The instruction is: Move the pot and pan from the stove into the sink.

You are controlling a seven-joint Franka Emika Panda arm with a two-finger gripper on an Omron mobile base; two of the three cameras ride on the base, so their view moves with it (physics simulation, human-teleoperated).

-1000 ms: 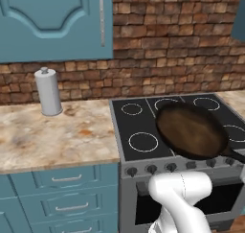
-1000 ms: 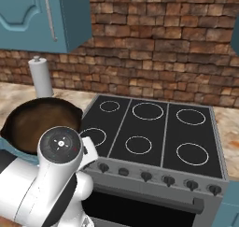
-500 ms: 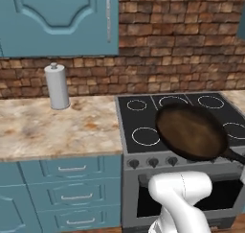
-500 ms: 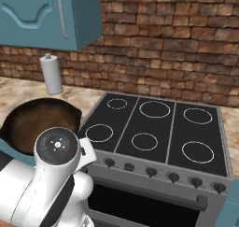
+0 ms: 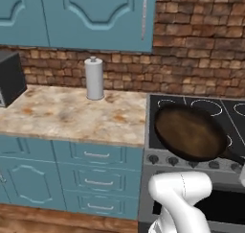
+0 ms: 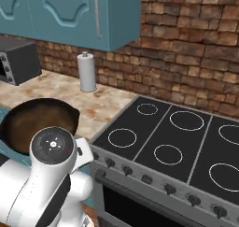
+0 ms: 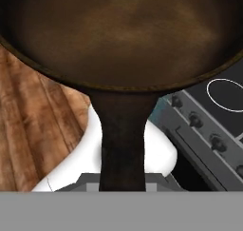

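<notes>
The pan, shallow and brown inside with a dark rim, hangs in the air in front of the stove. From the right base view the pan floats left of the stove, just behind my arm. In the hand view its bowl spreads across the top, and its long black handle runs straight down into my gripper, which is shut on it. The stove's burner rings are bare. The pot and the sink are out of view.
A white paper towel roll stands at the back of the speckled counter, left of the stove. A dark microwave sits at the far left. Blue wall cabinets hang above, drawers below. Wooden floor lies under the pan.
The whole picture has shifted: the base has turned left, so stove and paper towel roll slide right and the microwave comes into view. The pan stays held the same way.
</notes>
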